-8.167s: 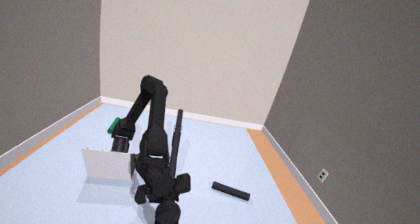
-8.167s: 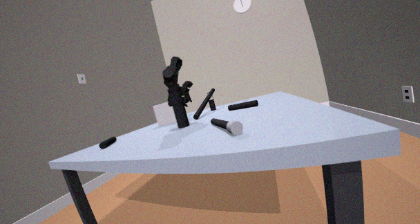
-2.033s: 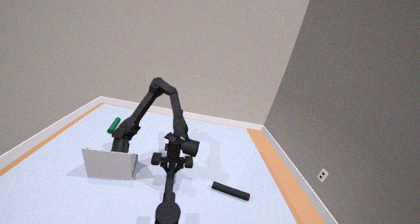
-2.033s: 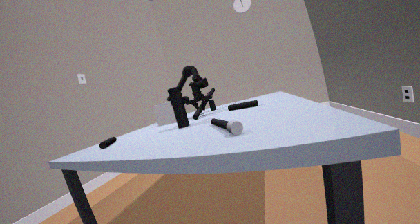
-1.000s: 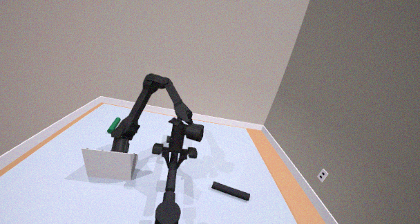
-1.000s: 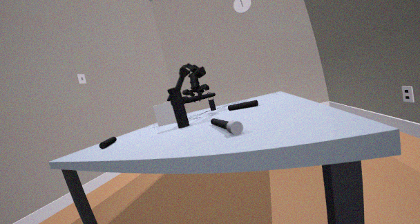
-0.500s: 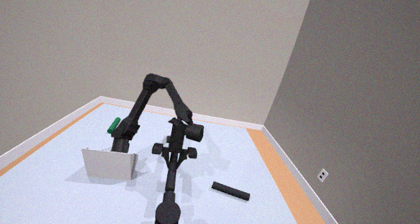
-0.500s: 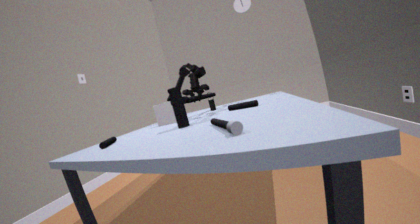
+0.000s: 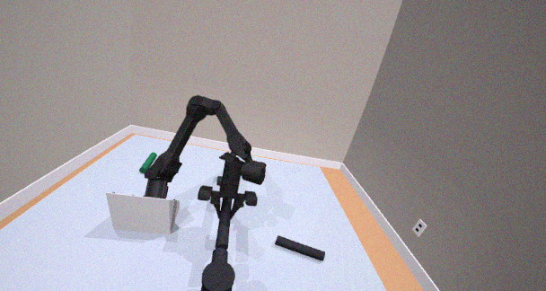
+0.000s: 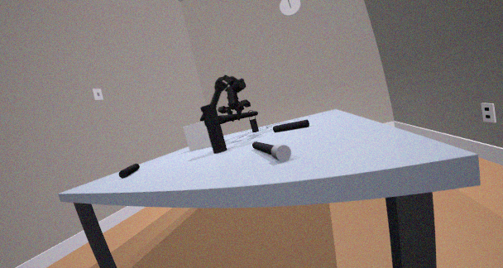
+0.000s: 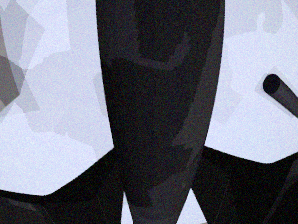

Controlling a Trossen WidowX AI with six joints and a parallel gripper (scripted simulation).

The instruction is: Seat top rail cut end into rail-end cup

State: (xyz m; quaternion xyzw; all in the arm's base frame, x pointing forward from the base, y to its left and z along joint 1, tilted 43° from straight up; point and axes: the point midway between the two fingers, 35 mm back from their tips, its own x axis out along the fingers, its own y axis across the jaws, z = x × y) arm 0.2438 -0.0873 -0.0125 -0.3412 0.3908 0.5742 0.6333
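The black rail (image 9: pixel 223 235) (image 10: pixel 247 115) (image 11: pixel 160 110) runs nearly level between the posts. My gripper (image 9: pixel 225 212) (image 10: pixel 237 116) (image 11: pixel 150 149) is shut on it, partway along. The rail's far end passes the top of the thin loop post (image 10: pixel 254 126), whose loop (image 10: pixel 251 112) shows there as a fine ring. Its near end meets the dark, slightly wider cup (image 9: pixel 220 256) beside the round cap (image 9: pixel 217 276) of the big post (image 10: pixel 217 140). Whether the end is inside the cup, and how deep, cannot be told. The brace band is not distinct.
A pale panel (image 9: pixel 141 215) (image 10: pixel 196 137) stands by the arm's base. A black rod (image 9: pixel 300 248) (image 10: pixel 291 126) (image 11: pixel 287 96) lies to the right. A green cylinder (image 9: pixel 148 163) lies behind the base. A pale-headed black piece (image 10: pixel 282 152) and a short dark cylinder (image 10: pixel 129 170) lie nearer the exterior camera.
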